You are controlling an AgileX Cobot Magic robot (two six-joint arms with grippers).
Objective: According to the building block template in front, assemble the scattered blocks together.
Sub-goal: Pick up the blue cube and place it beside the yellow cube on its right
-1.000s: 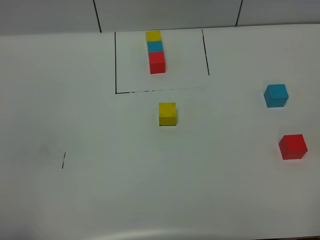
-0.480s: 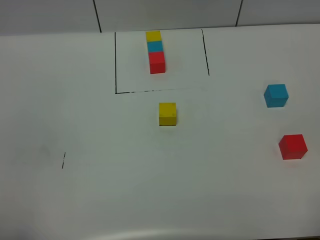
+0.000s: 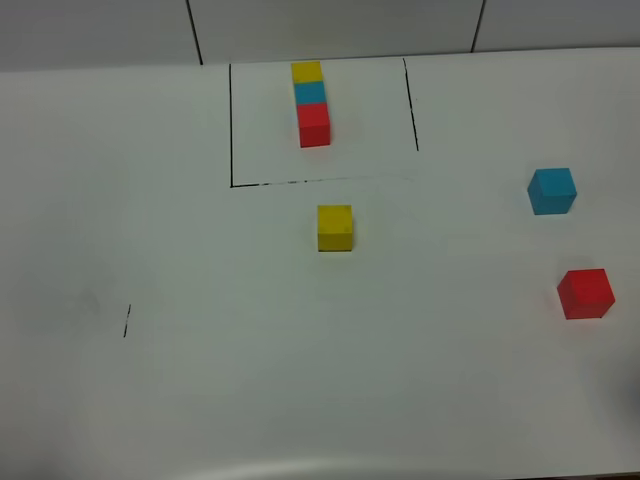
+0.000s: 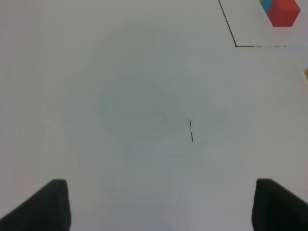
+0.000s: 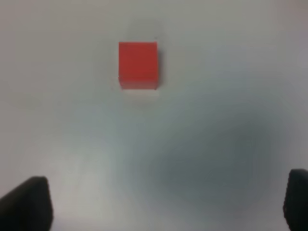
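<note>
Left end effector [image 4: 161,206] gapes empty over the worktop [image 4: 120,96], right end effector [image 5: 161,202] is spread wide and empty facing the red block [image 5: 138,65], the cyan-blue block [image 3: 552,190] sits apart farther back, and the yellow block [image 3: 335,227] lies just outside the outlined template [image 3: 312,103].

template [image 3: 312,103]: 1 | yellow block [image 3: 335,228]: 2 | blue block [image 3: 552,190]: 2 | red block [image 3: 585,293]: 2

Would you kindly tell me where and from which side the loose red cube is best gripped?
Probably from straight above, with the open right gripper closing on two opposite side faces of the red cube: it sits flat on the table, its faces are parallel, and nothing stands beside it.
</note>
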